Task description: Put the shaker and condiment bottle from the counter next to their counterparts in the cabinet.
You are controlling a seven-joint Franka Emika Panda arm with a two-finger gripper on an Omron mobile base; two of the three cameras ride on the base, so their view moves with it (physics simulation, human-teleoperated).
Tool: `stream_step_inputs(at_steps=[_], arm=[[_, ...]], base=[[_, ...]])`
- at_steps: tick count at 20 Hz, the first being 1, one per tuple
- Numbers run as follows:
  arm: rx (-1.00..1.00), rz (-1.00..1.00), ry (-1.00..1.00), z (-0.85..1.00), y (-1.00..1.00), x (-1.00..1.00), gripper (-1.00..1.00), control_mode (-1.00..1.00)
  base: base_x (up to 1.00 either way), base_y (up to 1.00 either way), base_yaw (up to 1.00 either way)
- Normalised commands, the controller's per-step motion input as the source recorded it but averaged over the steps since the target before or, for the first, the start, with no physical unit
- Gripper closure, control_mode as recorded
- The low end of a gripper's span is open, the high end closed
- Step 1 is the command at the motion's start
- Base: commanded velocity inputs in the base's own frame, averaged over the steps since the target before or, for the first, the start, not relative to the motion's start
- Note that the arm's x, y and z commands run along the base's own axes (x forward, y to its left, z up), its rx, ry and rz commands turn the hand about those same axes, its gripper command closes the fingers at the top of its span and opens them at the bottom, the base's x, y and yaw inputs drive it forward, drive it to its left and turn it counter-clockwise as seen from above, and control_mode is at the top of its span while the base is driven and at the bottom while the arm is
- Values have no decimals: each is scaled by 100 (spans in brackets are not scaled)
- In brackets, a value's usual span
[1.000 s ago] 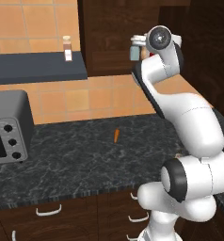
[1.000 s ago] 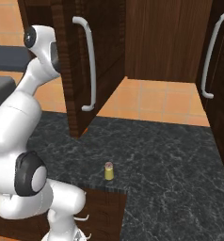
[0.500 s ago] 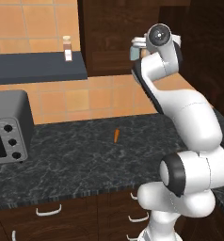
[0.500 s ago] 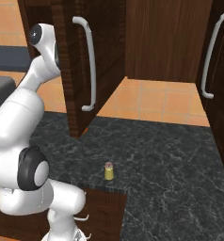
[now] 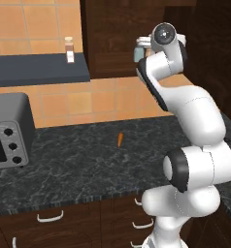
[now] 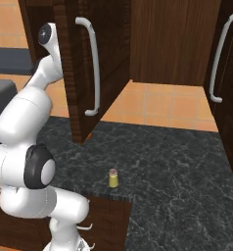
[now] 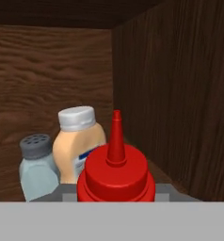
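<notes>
Taking the red condiment bottle (image 7: pixel 116 174) as the landmark: in the hand view it stands nearest, upright with its pointed cap up, right at the bottom of the view where the gripper's narrow-set jaws hold it from below; the fingers themselves hide its base. Just behind it and to its left stands the tan bottle (image 7: pixel 78 143) with a light cap and a blue-marked label, and left of that, touching or nearly so, the pale blue-grey shaker (image 7: pixel 36 164) with a perforated grey cap. All three sit inside the cabinet (image 7: pixel 180 94), whose dark wooden side wall rises to the right of the red bottle and whose back panel closes behind. Well below, on the black marbled table (image 6: pixel 177 162), the yellow-green shaker (image 6: pixel 113 178) stands upright near the front edge. In the left base view a small orange carrot (image 5: pixel 120 140) lies on the table.
</notes>
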Motion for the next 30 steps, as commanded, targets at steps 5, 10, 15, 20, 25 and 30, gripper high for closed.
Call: stream_step_inputs(at_steps=[5,10,15,20,25,30], arm=[[0,0,0,0,-11,17,100,-100],[0,0,0,-8,-18,9,100,-100],[0,0,0,0,-2,3,100,-100],[-1,0,0,0,-22,16,100,-100],[0,0,0,0,-10,21,100,-100],[0,0,0,0,-6,25,100,-100]], base=[[0,0,0],[0,0,0],[0,0,0],[0,0,0],[0,0,0],[0,0,0]])
